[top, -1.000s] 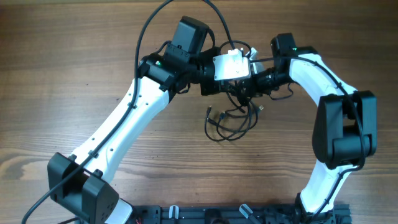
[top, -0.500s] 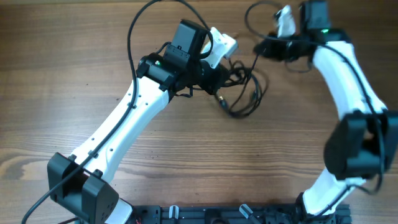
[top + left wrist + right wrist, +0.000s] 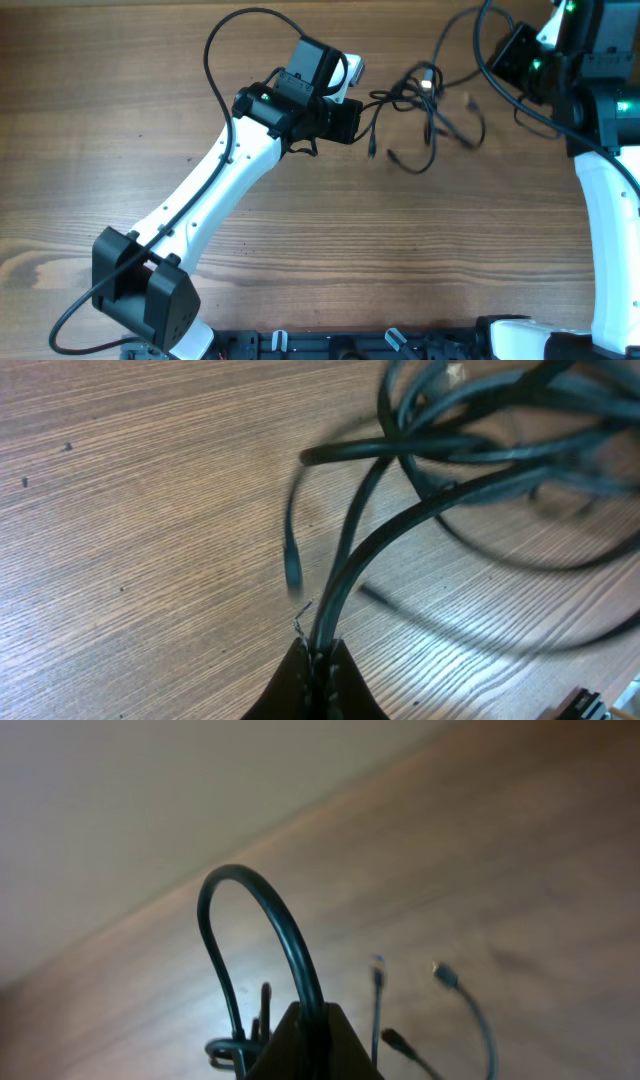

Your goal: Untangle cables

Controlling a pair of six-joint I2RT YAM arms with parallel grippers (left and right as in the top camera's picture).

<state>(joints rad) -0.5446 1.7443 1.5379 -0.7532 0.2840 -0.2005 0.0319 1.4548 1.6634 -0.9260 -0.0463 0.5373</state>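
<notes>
Toward the far side of a wooden table (image 3: 300, 260), strung between two grippers: a tangle of thin black cables (image 3: 425, 105), loops crossing, blurred in the overhead view. At the tangle's left end, the left gripper (image 3: 356, 122), clenched on a couple of strands lying side by side, shown running out from between the dark fingertips in its wrist view. Up in the far right corner, the right gripper (image 3: 312, 1025), clamped on a single cord arching in a tight loop above the fingers. Beside that loop, loose ends with small plugs (image 3: 444, 974), hanging over the wood. One free cable end (image 3: 372, 150) just beside the left gripper.
</notes>
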